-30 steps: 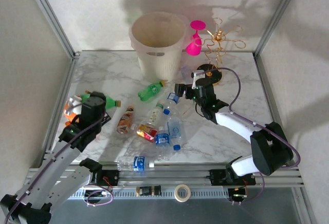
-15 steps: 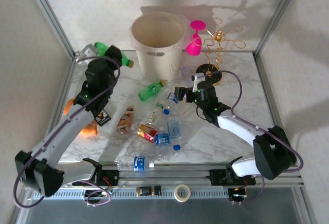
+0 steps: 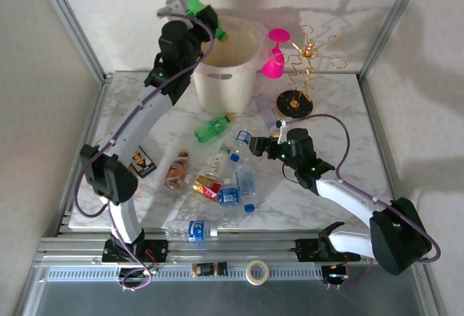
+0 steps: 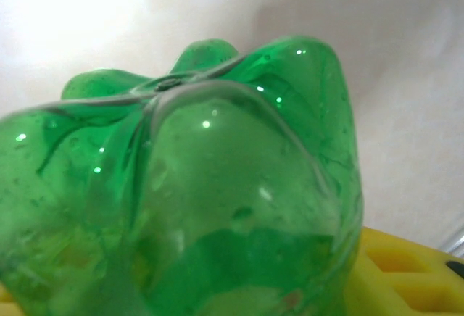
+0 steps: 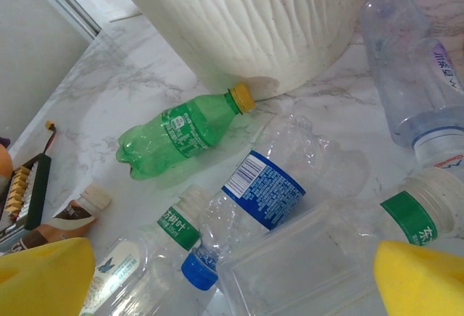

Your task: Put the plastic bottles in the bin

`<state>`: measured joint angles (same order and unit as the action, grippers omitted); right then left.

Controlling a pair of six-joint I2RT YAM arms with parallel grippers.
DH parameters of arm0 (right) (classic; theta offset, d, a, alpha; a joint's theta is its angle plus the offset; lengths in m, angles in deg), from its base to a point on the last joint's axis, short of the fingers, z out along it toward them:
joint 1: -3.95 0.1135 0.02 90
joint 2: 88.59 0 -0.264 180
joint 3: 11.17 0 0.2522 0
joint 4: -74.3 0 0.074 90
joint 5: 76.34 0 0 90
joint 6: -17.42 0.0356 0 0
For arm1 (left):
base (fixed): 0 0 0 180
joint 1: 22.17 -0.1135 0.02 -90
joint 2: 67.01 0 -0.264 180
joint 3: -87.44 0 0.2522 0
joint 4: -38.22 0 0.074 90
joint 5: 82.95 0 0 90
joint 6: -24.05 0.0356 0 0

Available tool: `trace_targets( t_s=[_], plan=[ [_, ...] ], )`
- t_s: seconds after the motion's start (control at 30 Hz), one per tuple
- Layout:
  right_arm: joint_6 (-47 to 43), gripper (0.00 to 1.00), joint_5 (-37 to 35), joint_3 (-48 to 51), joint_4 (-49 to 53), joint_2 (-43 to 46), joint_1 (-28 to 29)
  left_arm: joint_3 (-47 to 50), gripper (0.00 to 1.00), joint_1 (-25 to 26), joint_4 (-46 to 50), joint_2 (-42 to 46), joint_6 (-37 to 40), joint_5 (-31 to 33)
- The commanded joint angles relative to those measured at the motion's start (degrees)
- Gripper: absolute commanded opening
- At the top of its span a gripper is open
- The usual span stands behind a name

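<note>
Within a second the left jaws have swung higher, up to the bin's [image 3: 217,77] left rim, clenched on a green bottle [image 3: 197,3], so a drop looks imminent; the right jaws, spread wide, hang low over the plastic bottles [image 3: 235,178] in front of the bin

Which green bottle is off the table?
The green bottle in the left gripper, up by the bin rim; the other green bottle lies on the table.
</note>
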<state>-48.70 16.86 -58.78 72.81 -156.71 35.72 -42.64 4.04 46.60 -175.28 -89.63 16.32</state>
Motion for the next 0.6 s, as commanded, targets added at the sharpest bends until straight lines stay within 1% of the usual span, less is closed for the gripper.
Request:
trace_targets(
  t_s=[0.0,0.07,0.13,0.27,0.43,0.57],
  plan=[
    [0.76,0.99,-0.96,0.97,1.71,3.59,-0.03,-10.76,0.35,0.97,8.1,-6.89,4.37,-5.03],
    [0.51,0.99,-1.86,1.3,2.79,5.62,0.0,-15.94,0.36,1.59,10.31,-11.11,6.55,-4.93],
    [0.36,0.99,-2.69,1.67,3.44,7.38,-0.04,-18.7,0.36,1.97,11.14,-14.04,8.53,-3.6],
    [0.87,0.99,-3.21,3.17,3.56,10.5,-0.04,-19.3,0.37,2.17,10.67,-17.46,10.86,-0.31],
    [1.86,0.99,-3.78,4.59,3.7,12.59,-0.04,-19.39,0.37,2.35,10.95,-20.54,12.75,1.43],
    [2.74,0.99,-4.25,5.17,4.6,13.73,-0.02,-19.84,0.41,2.35,11.47,-22.11,14.05,2.41]
  ],
)
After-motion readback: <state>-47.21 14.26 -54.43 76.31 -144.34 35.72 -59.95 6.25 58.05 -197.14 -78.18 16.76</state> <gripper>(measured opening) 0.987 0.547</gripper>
